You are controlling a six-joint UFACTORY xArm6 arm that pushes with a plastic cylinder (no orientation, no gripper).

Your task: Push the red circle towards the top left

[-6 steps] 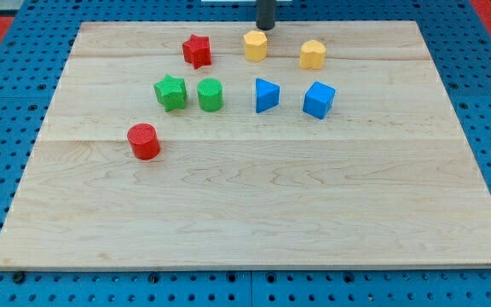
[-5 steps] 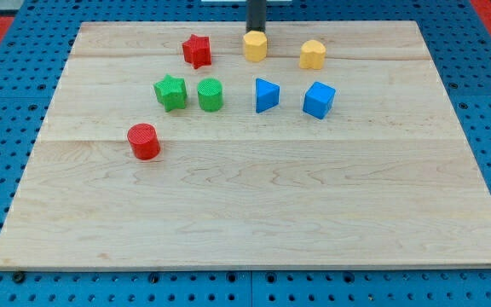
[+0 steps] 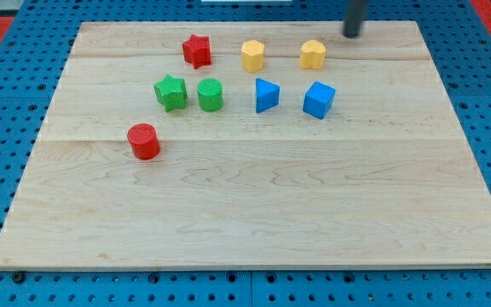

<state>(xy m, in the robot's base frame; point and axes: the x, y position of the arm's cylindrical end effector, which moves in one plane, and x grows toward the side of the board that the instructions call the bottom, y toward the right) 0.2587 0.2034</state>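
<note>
a plain dark grey rod, straight and smooth, my tip (image 3: 351,35) blunt and slightly blurred

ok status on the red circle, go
My tip at view's top right, near the right yellow block. Red circle untouched, lower left. Green star sits up-right of it.

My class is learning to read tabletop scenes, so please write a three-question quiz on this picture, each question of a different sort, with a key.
1. True or false: my tip touches the red circle.
2. Which block lies nearest my tip? A) green star B) the right yellow block C) blue cube
3. Fill in: the green circle stands just to the view's ____ of the green star.

Key
1. False: my tip is near the board's top edge, at the view's upper right, far from the red circle.
2. B
3. right
</note>
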